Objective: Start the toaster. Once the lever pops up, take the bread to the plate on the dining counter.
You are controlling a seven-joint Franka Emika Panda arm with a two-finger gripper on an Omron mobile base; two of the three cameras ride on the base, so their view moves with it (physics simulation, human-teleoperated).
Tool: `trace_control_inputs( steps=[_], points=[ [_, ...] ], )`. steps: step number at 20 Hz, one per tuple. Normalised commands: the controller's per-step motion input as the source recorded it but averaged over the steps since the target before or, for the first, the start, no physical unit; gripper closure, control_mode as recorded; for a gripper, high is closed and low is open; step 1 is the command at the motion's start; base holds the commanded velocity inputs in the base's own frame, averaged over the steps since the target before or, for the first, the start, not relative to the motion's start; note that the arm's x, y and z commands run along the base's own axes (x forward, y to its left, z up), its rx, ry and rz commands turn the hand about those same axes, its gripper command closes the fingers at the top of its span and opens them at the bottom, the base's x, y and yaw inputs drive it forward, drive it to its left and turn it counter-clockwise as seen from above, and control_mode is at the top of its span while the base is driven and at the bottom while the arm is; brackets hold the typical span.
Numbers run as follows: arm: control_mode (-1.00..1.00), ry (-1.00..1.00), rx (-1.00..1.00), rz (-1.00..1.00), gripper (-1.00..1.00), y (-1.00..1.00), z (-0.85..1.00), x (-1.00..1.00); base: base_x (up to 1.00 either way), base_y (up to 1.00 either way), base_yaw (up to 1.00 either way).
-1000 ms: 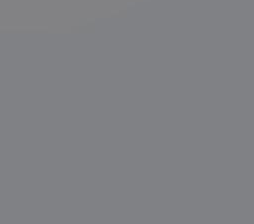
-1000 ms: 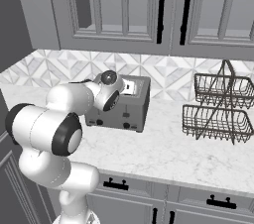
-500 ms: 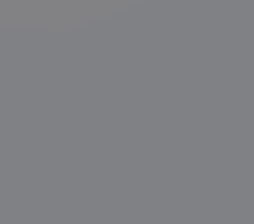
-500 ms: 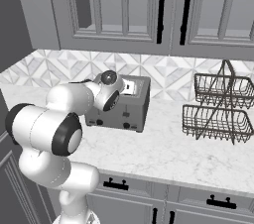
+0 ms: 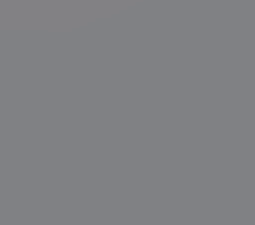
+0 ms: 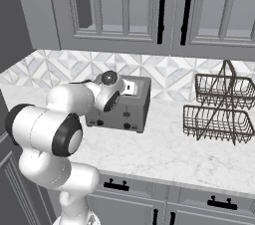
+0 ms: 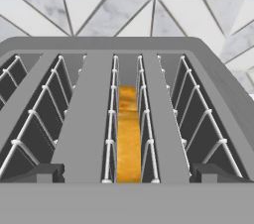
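The end effector hangs spread wide, holding nothing, above the boxy grey toaster. The hand view looks into its wire-lined slots, where the golden bread stands on edge. The right base view adds the marble bench and wire baskets.

We can't make out any text, labels, brand marks or numbers anywhere here. The toaster has a few small dark knobs on its front, but there's no writing by them that we can read, and from the hand view its top is plain grey metal with no markings at all.
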Motion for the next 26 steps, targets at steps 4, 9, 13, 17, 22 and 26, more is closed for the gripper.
trace_control_inputs(
  steps=[4, 9, 13, 17, 22, 26],
  points=[
    [-1.0, 0.0, 0.0, 0.0, -1.0, 0.0, 0.0, 0.0, 0.0, 0.0, 0.0],
    [-1.0, 0.0, 0.0, 0.0, -1.0, 0.0, 0.0, 0.0, 0.0, 0.0, 0.0],
    [-1.0, 0.0, 0.0, 0.0, -1.0, 0.0, 0.0, 0.0, 0.0, 0.0, 0.0],
    [-1.0, 0.0, 0.0, 0.0, -1.0, 0.0, 0.0, 0.0, 0.0, 0.0, 0.0],
    [-1.0, 0.0, 0.0, 0.0, -1.0, 0.0, 0.0, 0.0, 0.0, 0.0, 0.0],
    [-1.0, 0.0, 0.0, 0.0, -1.0, 0.0, 0.0, 0.0, 0.0, 0.0, 0.0]
  ],
)
